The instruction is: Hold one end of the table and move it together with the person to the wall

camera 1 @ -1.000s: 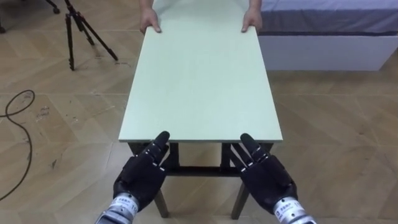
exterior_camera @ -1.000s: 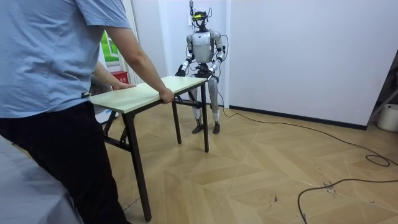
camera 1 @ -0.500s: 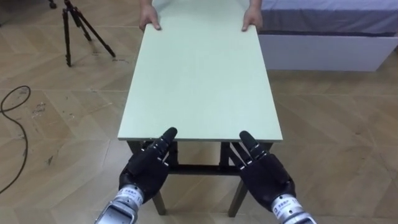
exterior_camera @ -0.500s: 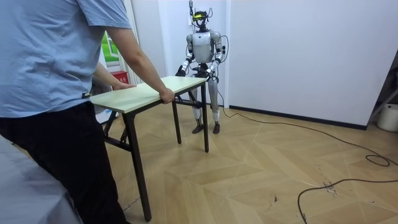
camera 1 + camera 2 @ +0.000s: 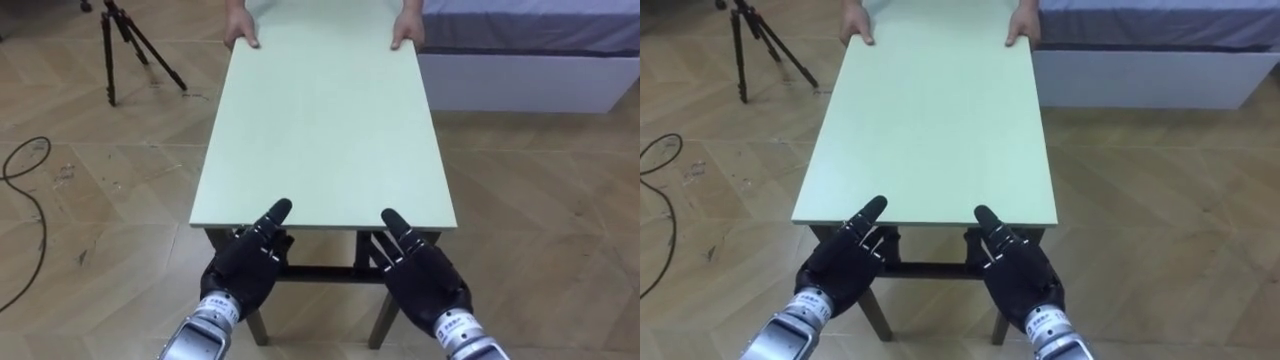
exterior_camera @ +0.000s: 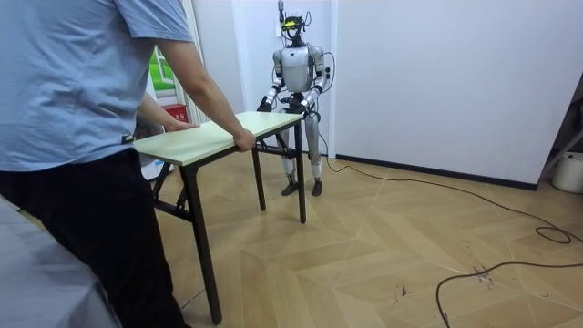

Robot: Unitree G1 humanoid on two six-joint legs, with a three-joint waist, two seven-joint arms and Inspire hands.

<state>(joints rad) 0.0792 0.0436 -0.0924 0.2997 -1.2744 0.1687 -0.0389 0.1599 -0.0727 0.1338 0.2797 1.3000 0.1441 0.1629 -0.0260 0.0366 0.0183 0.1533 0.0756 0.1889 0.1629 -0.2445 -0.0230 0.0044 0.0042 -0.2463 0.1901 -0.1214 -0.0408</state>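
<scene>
we see left hand point(image 5: 245, 268) flat with fingers straight, right hand point(image 5: 428, 278) likewise beside it, both fingertips at near edge of table point(image 5: 320, 120) just ahead, person's hands point(image 5: 240, 35) gripping far edge beyond, tripod point(image 5: 107, 60) ahead-left

- A rectangular table point(image 5: 325, 130) with a pale green top and dark legs is seen upright, its long sides running from 6 to 12 o'clock in the eye views.
- The top is held level and is bare.
- The short edge at 12 o'clock is gripped at both corners by a person's hands point(image 5: 241, 38).
- The short edge at 6 o'clock is overlapped by the straight fingertips of the left hand point(image 5: 245, 272) and the right hand point(image 5: 425, 278).
- Dark cross-braces are seen beneath that near edge.
</scene>
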